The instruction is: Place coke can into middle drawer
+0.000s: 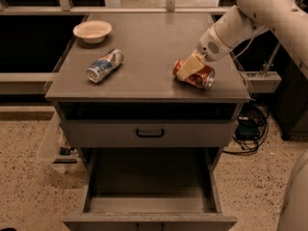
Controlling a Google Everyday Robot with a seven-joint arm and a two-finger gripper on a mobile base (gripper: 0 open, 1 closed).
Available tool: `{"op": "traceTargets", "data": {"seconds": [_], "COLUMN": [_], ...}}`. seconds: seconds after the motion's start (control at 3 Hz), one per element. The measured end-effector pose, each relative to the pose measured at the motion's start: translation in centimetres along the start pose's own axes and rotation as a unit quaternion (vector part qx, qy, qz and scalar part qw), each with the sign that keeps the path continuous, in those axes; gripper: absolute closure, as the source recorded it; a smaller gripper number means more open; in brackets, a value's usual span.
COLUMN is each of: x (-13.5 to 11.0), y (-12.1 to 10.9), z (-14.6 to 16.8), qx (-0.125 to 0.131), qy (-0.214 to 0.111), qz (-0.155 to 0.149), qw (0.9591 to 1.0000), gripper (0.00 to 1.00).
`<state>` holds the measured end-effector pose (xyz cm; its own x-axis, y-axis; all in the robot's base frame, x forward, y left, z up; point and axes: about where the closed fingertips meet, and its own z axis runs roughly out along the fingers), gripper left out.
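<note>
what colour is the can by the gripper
Red-orange coke can, silver ends, camera view; gripper at it.
</note>
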<state>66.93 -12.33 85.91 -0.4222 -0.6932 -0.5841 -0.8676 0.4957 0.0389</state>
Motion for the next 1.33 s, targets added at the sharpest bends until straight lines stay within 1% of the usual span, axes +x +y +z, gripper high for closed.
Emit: {"op": "traceTargets", "data": {"seconds": [0.33,0.67,1.0,1.33], "x": [0.0,0.1,1.2,5.2], "y": [0.0,0.5,3.1,7.0], "z": [0.0,-0.4,-4.9,-11.2], "qx": [0.0,-0.031,-0.055,-0.031], "qy": [0.0,-0.014,-0.055,-0.078], "qz": [0.0,0.006,0.055,0.135], "qw": [1.0,0.9994,0.9955,0.9873], "gripper": [1.0,1.0,1.0,1.0]}}
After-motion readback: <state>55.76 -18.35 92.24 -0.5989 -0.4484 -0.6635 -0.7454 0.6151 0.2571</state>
